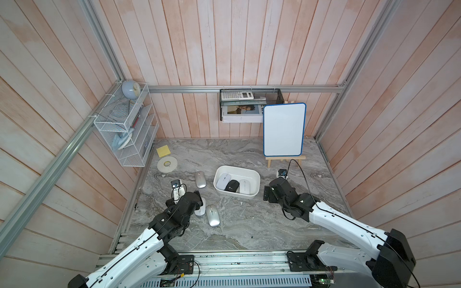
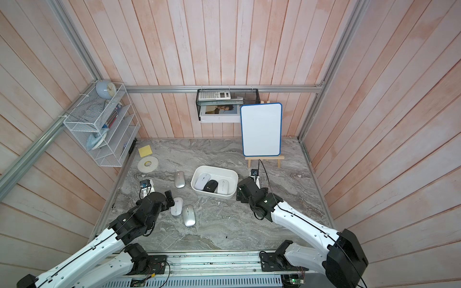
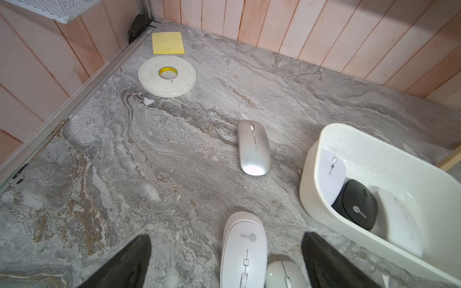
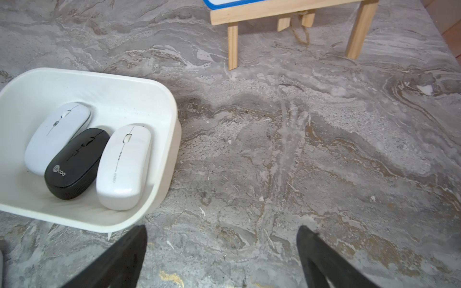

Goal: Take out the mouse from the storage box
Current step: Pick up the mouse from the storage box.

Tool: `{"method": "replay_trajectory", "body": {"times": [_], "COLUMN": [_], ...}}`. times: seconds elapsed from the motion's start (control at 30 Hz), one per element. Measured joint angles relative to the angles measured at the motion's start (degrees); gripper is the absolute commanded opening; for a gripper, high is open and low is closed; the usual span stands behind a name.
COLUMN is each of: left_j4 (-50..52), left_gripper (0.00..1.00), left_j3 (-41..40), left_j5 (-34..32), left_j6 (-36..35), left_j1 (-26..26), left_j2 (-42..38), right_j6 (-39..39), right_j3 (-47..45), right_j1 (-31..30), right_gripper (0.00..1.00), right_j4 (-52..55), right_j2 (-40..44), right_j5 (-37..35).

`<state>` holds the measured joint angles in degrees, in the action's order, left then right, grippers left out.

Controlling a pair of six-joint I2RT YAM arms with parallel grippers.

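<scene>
The white, shallow plastic storage box (image 1: 239, 167) stands about mid-tabletop. It holds three computer mice side by side: a pale white mouse (image 4: 57, 137), a glossy white mouse (image 4: 124, 167) by the box's right end wall, and a black mouse (image 4: 77, 162) between them. On the grey marbled tabletop (image 1: 249, 224), nearer its left edge, lie a silver mouse (image 1: 200, 179), a matte white mouse (image 3: 244, 249) and, just beside it, a second silver mouse (image 1: 212, 215). The left gripper (image 3: 225, 235) is spread wide, held well above the tabletop and gripping nothing. The right gripper (image 4: 222, 229), equally wide and empty, hangs over bare tabletop beside the box's right end.
</scene>
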<state>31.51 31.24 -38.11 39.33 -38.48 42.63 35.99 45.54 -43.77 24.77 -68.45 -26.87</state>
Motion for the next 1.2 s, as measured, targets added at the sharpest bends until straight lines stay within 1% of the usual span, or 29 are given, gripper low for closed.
{"method": "replay_trajectory", "body": {"times": [0.13, 0.33, 0.43, 0.57, 0.63, 0.77, 0.97, 1.2], "left_j4": [-1.2, -2.8, -2.9, -2.8, -2.8, -2.8, -2.8, -2.8], "left_gripper": [1.00, 1.00, 1.00, 1.00, 1.00, 1.00, 1.00, 1.00], "left_j3": [-3.2, -5.1, -5.9, -6.4, -6.5, -6.5, -6.5, -6.5], "left_j5": [-1.1, -1.6, -1.7, -2.4, -2.6, -2.8, -2.8, -2.8], "left_j6": [-1.0, -1.3, -1.2, -1.2, -1.2, -1.2, -1.2, -1.2], "left_j1": [0.5, 0.6, 0.7, 0.7, 0.7, 0.7, 0.7, 0.7], "left_j2": [-3.2, -9.1, -11.7, -13.3, -13.6, -13.6, -13.6, -13.6], "right_j6": [0.0, -0.1, -0.5, -1.7, -1.8, -1.9, -1.7, -0.3], "right_j3": [7.4, 20.9, 29.4, 43.6, 48.0, 49.9, 49.9, 49.9], "right_j1": [-1.1, -1.3, -1.3, -1.3, -1.3, -1.3, -1.3, -1.0], "right_gripper": [0.98, 0.97, 0.98, 0.94, 0.93, 0.92, 0.89, 0.80], "right_j4": [1.0, 4.7, 9.1, 17.3, 19.9, 23.5, 25.8, 26.3], "right_j2": [-9.2, -23.5, -31.4, -42.9, -46.9, -50.6, -51.0, -53.2], "right_j5": [1.1, 3.9, 6.0, 8.3, 9.1, 10.6, 11.9, 13.6]}}
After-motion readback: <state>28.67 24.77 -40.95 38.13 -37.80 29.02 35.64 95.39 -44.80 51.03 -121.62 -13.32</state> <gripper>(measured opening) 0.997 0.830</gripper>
